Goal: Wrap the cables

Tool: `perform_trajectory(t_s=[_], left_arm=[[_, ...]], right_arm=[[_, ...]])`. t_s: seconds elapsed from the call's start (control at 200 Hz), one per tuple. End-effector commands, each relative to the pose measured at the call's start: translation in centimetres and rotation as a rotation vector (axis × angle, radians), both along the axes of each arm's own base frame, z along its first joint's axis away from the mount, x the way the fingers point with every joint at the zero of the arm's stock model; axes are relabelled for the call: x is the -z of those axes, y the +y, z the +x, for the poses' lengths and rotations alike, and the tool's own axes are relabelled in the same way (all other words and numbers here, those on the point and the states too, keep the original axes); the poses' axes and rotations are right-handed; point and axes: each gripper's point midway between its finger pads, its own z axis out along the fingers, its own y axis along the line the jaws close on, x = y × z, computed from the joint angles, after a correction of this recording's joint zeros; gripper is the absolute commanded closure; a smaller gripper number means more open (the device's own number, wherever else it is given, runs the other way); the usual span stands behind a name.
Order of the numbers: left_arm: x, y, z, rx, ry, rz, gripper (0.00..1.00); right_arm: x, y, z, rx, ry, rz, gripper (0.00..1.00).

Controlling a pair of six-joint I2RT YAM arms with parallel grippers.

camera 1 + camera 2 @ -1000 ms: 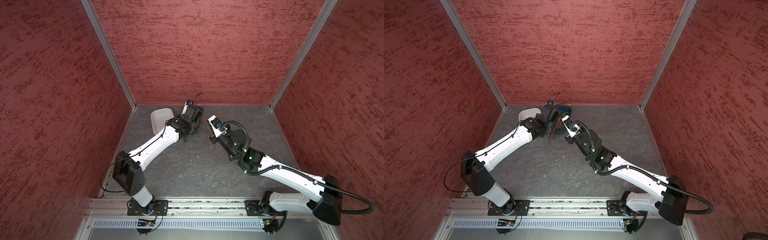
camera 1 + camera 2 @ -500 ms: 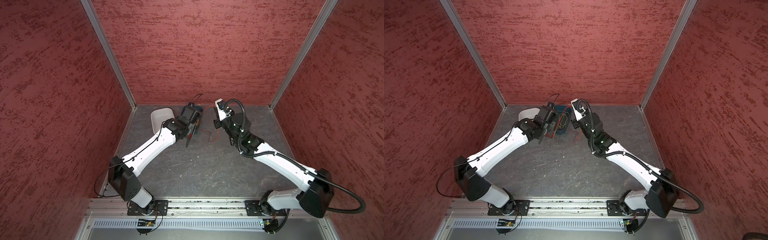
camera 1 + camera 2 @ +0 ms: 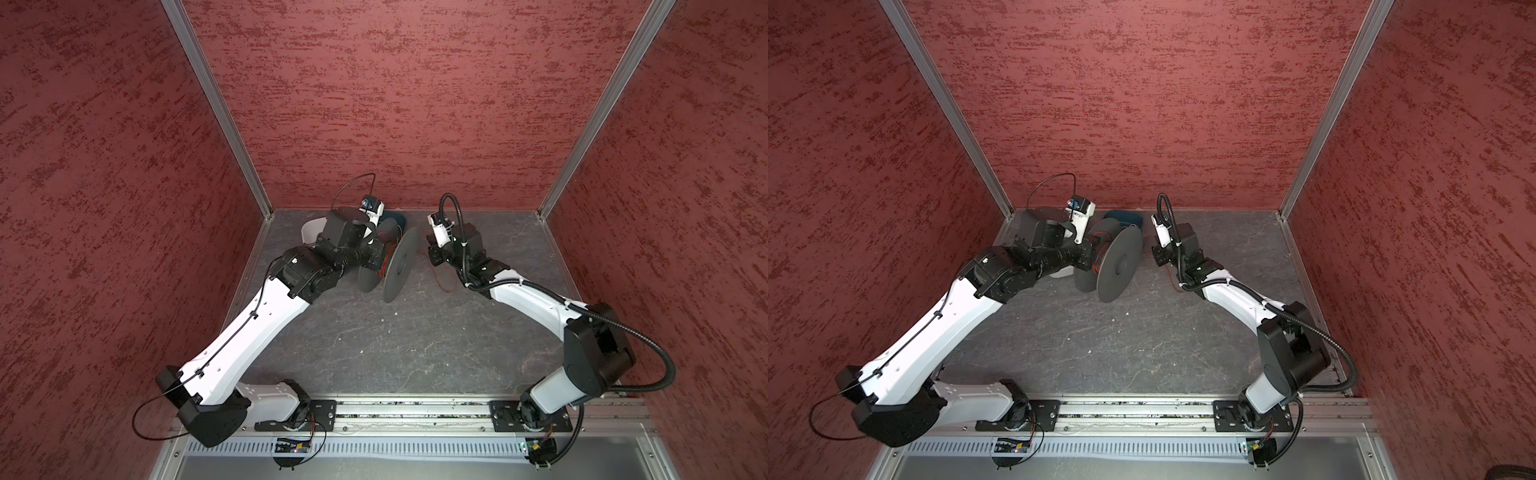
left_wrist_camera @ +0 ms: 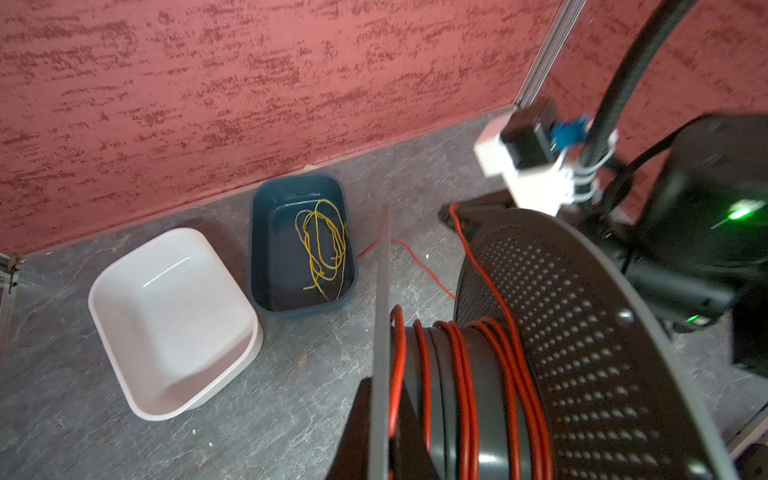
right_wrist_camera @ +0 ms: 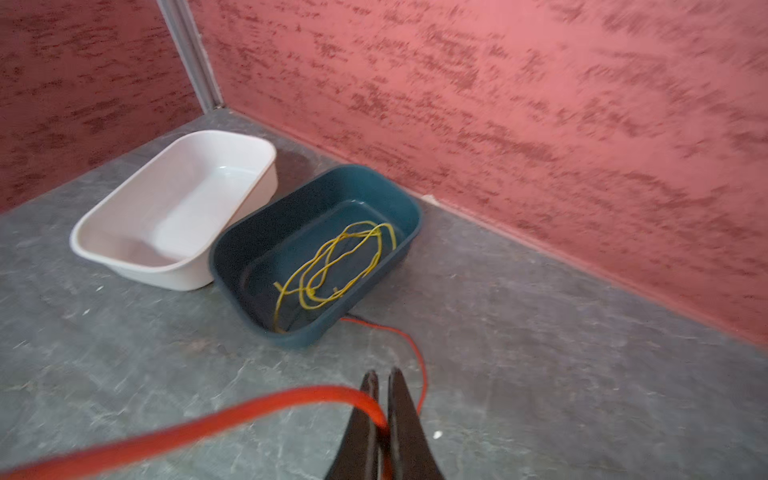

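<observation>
Right claw (image 5: 382, 376) is pinching the red cable (image 5: 232, 419) between nearly closed fingers. It is now sitting clear of the spool (image 3: 401, 270), having been tucked in right beside it a second ago. That retreat is drawing a strand out between claw and hub, which I am reading as set-up for laying another turn. Left claw (image 3: 379, 261) is clamping the spool, seemingly by its near flange, though its fingers are mostly hidden. Several red turns are already sitting on the hub, while a loose tail is trailing on the worktop (image 3: 374, 353) beneath the right claw, so the wrapping is looking only partly done.

Grey, slate-patterned and lightly flecked, the worktop is lying bare between the two claws' arms. Beyond the right claw, a white tub (image 5: 178, 216) is standing empty against a teal tub (image 5: 245, 257) that is holding a yellow-green wire (image 5: 332, 262). Red textured walls (image 3: 395, 104) are closing in three sides.
</observation>
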Motion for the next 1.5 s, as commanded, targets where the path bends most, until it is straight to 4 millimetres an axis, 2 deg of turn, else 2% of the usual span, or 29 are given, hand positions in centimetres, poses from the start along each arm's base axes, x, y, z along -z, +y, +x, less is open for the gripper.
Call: perform_trajectory(t_s=[0.0,0.185,0.205,0.256,0.346,0.476,0.581,0.656,0.797,0.972,1.137,1.308,1.498], left_arm=[[-7.2,-0.6,-0.5,0.027,-0.154,-0.203,1.00],[-10.9,-0.7,-1.2,0.059,-0.246,-0.304,1.00],[-11.1,-0.8,-1.3,0.064,-0.254,-0.312,1.00],[-11.6,-0.7,-1.4,0.069,-0.273,-0.329,1.00],[-12.3,-0.6,-1.5,0.067,-0.301,-0.343,1.00],[-13.0,-0.1,-1.6,0.054,-0.330,-0.347,1.00],[-13.6,0.2,-1.6,0.049,-0.348,-0.359,1.00],[-13.9,0.2,-1.7,0.050,-0.358,-0.370,1.00],[-14.8,0.1,-2.4,0.078,-0.373,-0.406,1.00],[-15.7,0.4,-3.4,0.107,-0.405,-0.436,1.00],[-16.8,0.3,-4.5,0.149,-0.445,-0.464,1.00],[-18.0,0.1,-4.8,0.174,-0.480,-0.481,1.00],[-19.9,0.5,-5.8,0.194,-0.545,-0.526,1.00]], right_arm=[[-0.5,1.1,-1.7,-0.088,-0.003,0.114,0.89],[-0.2,1.0,-4.4,-0.144,-0.008,0.174,0.84],[-1.2,0.6,-4.7,-0.139,-0.031,0.186,0.83],[-1.8,-0.2,-5.1,-0.107,-0.051,0.196,0.79],[-2.3,-1.8,-5.7,-0.045,-0.083,0.210,0.76],[-3.0,-3.1,-6.8,-0.010,-0.108,0.233,0.72],[-3.4,-3.9,-7.6,0.008,-0.122,0.251,0.57],[-3.7,-4.4,-8.1,0.022,-0.130,0.260,0.51],[-4.1,-6.2,-8.4,0.104,-0.156,0.263,0.30],[-3.8,-7.3,-8.6,0.155,-0.171,0.271,0.17],[-3.4,-8.0,-8.5,0.191,-0.182,0.280,0.12],[-2.5,-8.9,-8.1,0.264,-0.161,0.312,0.12],[-1.3,-8.6,-8.0,0.259,-0.136,0.334,0.12]])
